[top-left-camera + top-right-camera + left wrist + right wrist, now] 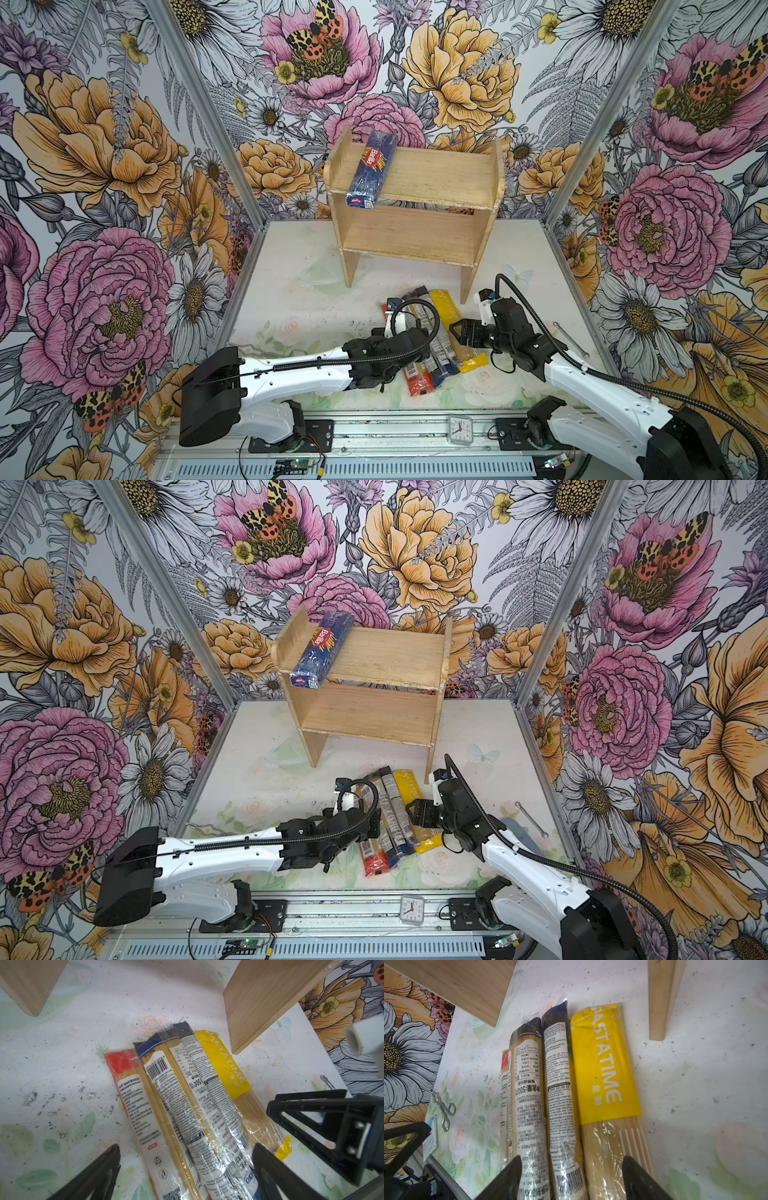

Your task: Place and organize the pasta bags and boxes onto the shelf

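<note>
On the top tier of the shelf (440, 174), at its left end: the dark blue Barilla pack (368, 174), laid front to back, near end jutting past the front edge. Lower tier bare.

In front of the shelf, close to its right leg, on the table (291, 299): four more packs side by side, touching. Leftmost, the red-ended pack (133, 1105). Next, the first clear pack (164, 1093), blue-ended. Then the second clear pack (207, 1105), pressed against it. Last, the yellow pack (226, 1068), far end nearest that leg.

Left gripper (187, 1147) spread wide, hovering above the red-ended and clear packs around mid-length. Contact hard to judge from this angle, probably none. Right gripper (571, 1159) likewise parted, holding nothing, poised above the clear packs and the yellow pack's edge.

Probably light. Stiff along the length thanks to the dry strands, yet brittle if bent. Film slick and crinkly, so prone to slipping. Best pinched across the narrow width near mid-length, gently, ends kept level against tipping.
</note>
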{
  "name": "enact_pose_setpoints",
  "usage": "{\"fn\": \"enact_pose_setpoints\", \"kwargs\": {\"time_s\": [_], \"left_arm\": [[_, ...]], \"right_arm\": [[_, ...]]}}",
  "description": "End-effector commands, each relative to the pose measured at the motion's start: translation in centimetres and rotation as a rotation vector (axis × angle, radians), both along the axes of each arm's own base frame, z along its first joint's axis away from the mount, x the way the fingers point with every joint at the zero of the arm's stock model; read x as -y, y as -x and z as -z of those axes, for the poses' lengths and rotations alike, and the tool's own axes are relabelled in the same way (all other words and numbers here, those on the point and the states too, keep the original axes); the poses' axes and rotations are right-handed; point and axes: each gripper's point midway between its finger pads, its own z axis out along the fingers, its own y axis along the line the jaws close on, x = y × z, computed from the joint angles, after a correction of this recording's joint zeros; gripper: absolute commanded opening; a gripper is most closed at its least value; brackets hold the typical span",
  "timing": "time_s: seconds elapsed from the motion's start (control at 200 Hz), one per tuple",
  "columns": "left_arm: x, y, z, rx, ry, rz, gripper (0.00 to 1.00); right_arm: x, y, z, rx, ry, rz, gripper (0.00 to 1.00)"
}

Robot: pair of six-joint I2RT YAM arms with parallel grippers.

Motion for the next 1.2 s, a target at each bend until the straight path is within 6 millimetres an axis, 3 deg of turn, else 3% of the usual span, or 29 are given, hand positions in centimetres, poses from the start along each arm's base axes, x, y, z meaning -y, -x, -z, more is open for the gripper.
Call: {"fn": "enact_pose_setpoints", "kwargs": {"time_s": [0.0,0.4,0.415,0.455,0.706,0.941,0.971,1.196], "left_arm": [[2.5,0.7,-0.1,-0.080,0.101,-0.013,0.99],[7.5,2.4,1.9,-0.197,0.108,-0.113,0.99],[8.1,3.3,1.9,-0.202,0.103,-0.090,0.99],[8.5,3.7,2.1,-0.209,0.097,-0.085,0.99],[7.2,4.4,3.5,-0.264,0.076,-0.188,0.99],[9.1,6.0,5.7,-0.354,0.054,-0.198,0.99],[9.3,6.3,7.2,-0.362,0.026,-0.207,0.99],[9.4,7.5,9.7,-0.404,0.028,-0.270,0.99]], "right_arm": [[0.5,0.1,0.7,-0.028,0.001,0.024,0.77],[2.7,0.3,2.1,-0.079,-0.022,0.087,0.77],[2.8,0.3,2.1,-0.079,-0.025,0.089,0.77],[3.1,0.3,2.1,-0.081,-0.030,0.098,0.77],[3.5,0.3,2.2,-0.096,-0.064,0.102,0.77],[3.3,0.8,2.0,-0.109,-0.108,0.108,0.77],[3.3,0.9,1.9,-0.107,-0.116,0.109,0.77],[3.0,1.5,1.8,-0.121,-0.143,0.104,0.76]]}}
